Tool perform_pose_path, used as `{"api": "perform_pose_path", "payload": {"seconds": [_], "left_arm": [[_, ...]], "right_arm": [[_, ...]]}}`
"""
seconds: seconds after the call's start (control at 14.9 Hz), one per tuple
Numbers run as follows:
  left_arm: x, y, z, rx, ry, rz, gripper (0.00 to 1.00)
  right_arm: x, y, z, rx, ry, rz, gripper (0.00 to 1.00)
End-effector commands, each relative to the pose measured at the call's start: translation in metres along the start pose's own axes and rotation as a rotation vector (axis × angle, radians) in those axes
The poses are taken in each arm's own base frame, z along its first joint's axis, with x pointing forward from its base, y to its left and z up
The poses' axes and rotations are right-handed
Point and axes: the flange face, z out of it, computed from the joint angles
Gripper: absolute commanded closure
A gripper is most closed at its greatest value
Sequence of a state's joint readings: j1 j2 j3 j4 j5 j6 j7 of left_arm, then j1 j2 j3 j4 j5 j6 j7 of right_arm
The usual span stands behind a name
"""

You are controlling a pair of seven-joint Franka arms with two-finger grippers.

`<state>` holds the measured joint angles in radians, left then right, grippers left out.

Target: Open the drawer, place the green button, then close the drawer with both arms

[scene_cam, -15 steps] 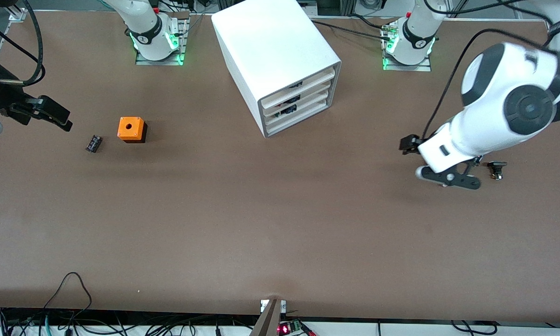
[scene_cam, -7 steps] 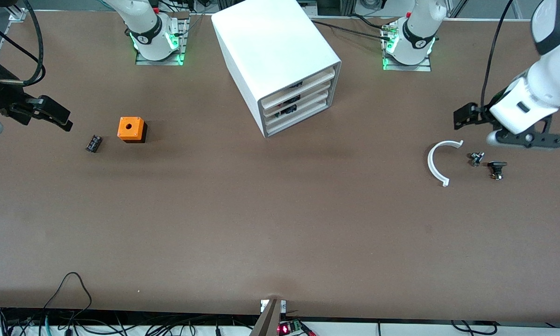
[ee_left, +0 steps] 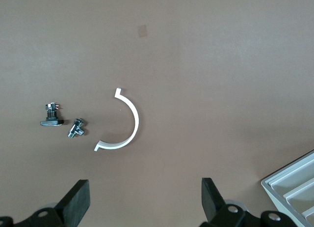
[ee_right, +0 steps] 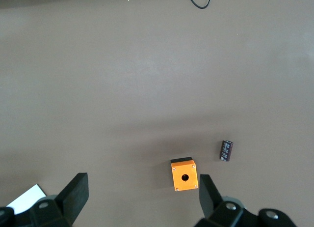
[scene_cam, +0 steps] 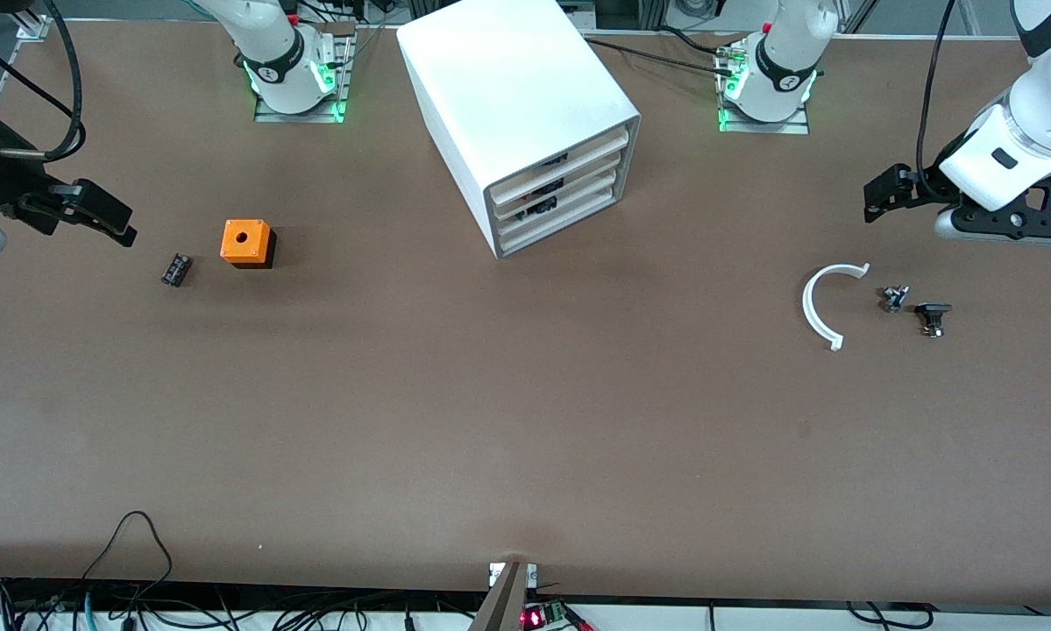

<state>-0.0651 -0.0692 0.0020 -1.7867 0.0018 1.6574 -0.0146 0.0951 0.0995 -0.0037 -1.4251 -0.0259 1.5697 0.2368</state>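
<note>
A brown table (scene_cam: 525,421) holds a white drawer cabinet (scene_cam: 525,96) near the robots' bases, its three drawers (scene_cam: 560,188) all pushed in. We see no green button anywhere on the table. Dark items show through the drawer gaps, but we cannot tell what they are.

The left gripper (ee_left: 144,197) hangs over the left arm's end of the table, fingers (ee_left: 78,200) spread wide and holding nothing. Below it lie a white curved strip (scene_cam: 819,307), a small metal fitting (scene_cam: 893,298) and a black-capped part (scene_cam: 932,317).

The right gripper (ee_right: 142,192) hangs over the right arm's end, also spread and holding nothing, near an orange box (scene_cam: 245,243) and a small dark part (scene_cam: 175,269).

We judge that both arms sit out wide to keep the cabinet's front clear. We can read no writing.
</note>
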Motion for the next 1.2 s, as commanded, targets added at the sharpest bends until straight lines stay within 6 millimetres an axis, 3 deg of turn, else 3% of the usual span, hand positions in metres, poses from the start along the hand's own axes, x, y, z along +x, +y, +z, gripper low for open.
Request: {"api": "perform_pose_path", "payload": {"seconds": [0.0,0.47,1.14], "left_arm": [[0.001,-0.005,-0.005,0.001,0.022,0.021,0.0],[0.028,-0.007,-0.017,0.009,0.057,0.079,0.0],[0.027,-0.009,-0.011,0.008,0.028,0.079,0.0]], "right_arm": [[0.002,-0.002,-0.005,0.013,0.001,-0.012,0.0],[0.002,-0.002,-0.004,0.011,0.0,-0.012,0.0],[0.002,-0.002,-0.005,0.012,0.003,-0.012,0.0]]}}
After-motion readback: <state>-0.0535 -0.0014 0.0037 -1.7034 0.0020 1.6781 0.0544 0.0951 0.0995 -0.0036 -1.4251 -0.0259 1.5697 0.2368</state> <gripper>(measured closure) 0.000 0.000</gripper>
